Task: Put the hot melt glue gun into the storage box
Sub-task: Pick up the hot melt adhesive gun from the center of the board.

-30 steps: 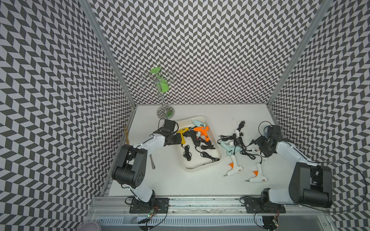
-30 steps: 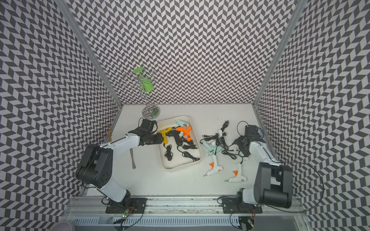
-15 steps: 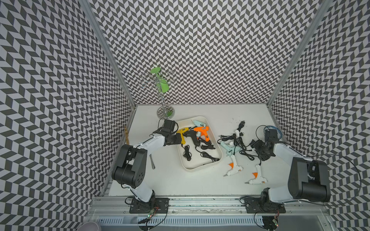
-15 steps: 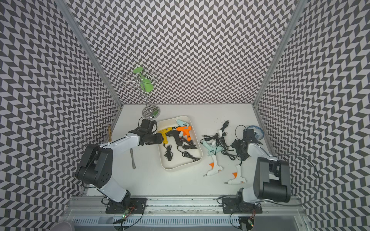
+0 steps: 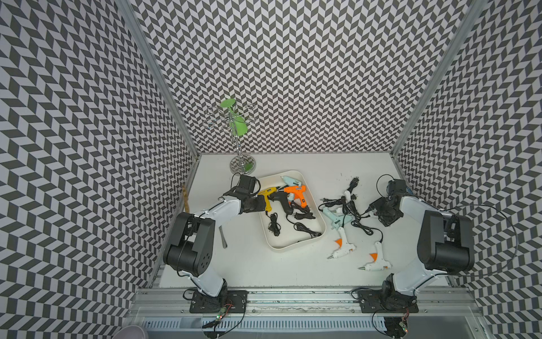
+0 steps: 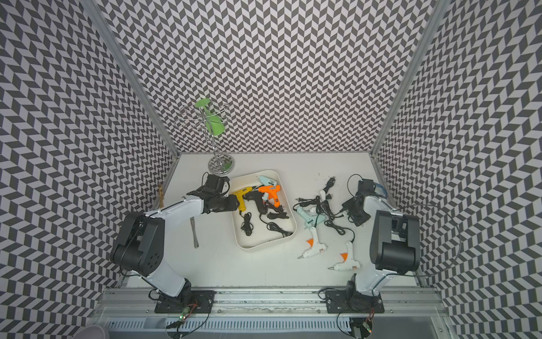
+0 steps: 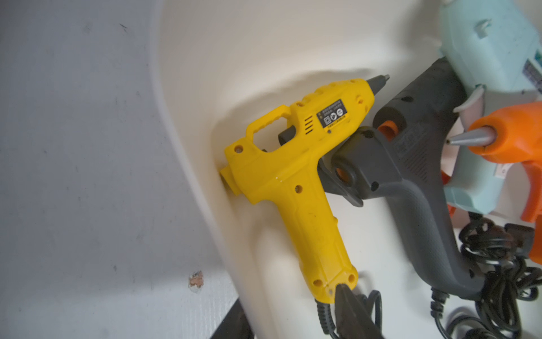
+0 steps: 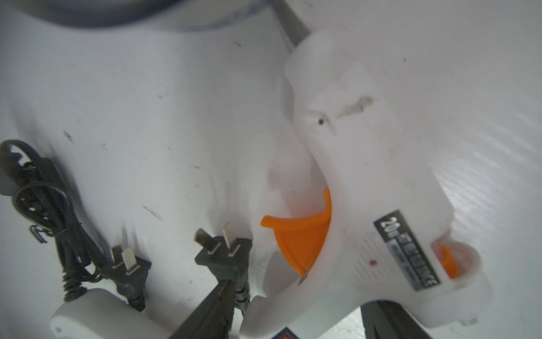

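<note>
Inside smooth cream storage box (image 5: 286, 239) | glossy yellow pistol-shaped glue gun (image 7: 293, 176)

We see the right arm (image 5: 444, 243) lift its elbow and swing it toward the far left, away from the near side. Its wrist dips nearer, then pulls back, so the right gripper (image 5: 381, 210) ends slightly further left.

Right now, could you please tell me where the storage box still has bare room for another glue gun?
Inside the storage box, the near strip is bare, between the coiled cords and the front wall; four glue guns crowd the far end. The table is bare between box and rail.
</note>
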### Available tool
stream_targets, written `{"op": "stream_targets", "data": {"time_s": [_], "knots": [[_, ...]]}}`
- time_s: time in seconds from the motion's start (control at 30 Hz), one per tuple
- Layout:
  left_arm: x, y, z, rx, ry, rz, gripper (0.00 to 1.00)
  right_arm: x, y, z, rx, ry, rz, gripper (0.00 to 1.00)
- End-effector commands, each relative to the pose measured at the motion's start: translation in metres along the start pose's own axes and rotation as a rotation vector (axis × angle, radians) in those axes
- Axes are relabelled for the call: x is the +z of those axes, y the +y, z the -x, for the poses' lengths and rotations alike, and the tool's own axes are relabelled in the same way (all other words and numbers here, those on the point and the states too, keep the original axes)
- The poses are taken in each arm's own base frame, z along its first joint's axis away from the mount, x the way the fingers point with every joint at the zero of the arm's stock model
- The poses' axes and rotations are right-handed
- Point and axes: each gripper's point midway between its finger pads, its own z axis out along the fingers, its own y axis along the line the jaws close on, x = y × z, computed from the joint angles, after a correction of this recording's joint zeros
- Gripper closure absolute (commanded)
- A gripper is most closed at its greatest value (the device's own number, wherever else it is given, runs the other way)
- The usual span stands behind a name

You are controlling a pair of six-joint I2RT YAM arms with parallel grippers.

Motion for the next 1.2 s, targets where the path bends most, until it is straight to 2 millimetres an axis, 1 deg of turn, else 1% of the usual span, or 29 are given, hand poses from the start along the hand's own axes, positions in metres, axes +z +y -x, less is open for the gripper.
{"op": "stream_targets", "data": {"time_s": [0.0,0.07,0.23,0.43,0.53,0.6,0.7,0.77,0.8,0.83,0.87,1.07,1.13,1.17], "knots": [[-0.009,-0.006,0.009,0.011,-0.031,-0.036,0.53,0.025,-0.033,-0.023,-0.015,0.123,-0.134,0.3],[-0.009,-0.007,0.009,0.01,-0.031,-0.04,0.53,0.027,-0.039,-0.024,-0.043,0.137,-0.17,0.3],[-0.011,-0.007,0.012,0.006,-0.037,-0.055,0.53,0.03,-0.057,-0.032,-0.106,0.171,-0.244,0.34],[-0.014,-0.008,0.015,0.002,-0.045,-0.069,0.53,0.032,-0.076,-0.048,-0.164,0.215,-0.281,0.47],[-0.015,-0.009,0.016,0.001,-0.048,-0.074,0.53,0.031,-0.085,-0.054,-0.173,0.22,-0.29,0.56],[-0.015,-0.009,0.016,0.0,-0.048,-0.076,0.53,0.032,-0.091,-0.058,-0.183,0.225,-0.297,0.6],[-0.015,-0.009,0.015,0.0,-0.046,-0.074,0.53,0.033,-0.096,-0.066,-0.197,0.243,-0.297,0.65],[-0.015,-0.009,0.015,0.0,-0.045,-0.075,0.53,0.032,-0.096,-0.067,-0.21,0.238,-0.289,0.72],[-0.015,-0.009,0.014,0.0,-0.044,-0.075,0.53,0.031,-0.096,-0.066,-0.22,0.229,-0.291,0.73],[-0.015,-0.009,0.015,0.0,-0.045,-0.074,0.53,0.03,-0.095,-0.066,-0.231,0.222,-0.287,0.71],[-0.015,-0.009,0.015,0.0,-0.046,-0.073,0.53,0.029,-0.096,-0.065,-0.236,0.215,-0.287,0.67],[-0.014,-0.009,0.015,-0.003,-0.044,-0.074,0.53,0.039,-0.094,-0.065,-0.279,0.228,-0.309,0.54],[-0.014,-0.008,0.015,-0.001,-0.044,-0.07,0.53,0.04,-0.093,-0.064,-0.302,0.215,-0.327,0.54],[-0.014,-0.008,0.014,-0.001,-0.043,-0.069,0.53,0.041,-0.093,-0.063,-0.308,0.208,-0.333,0.55]]}}
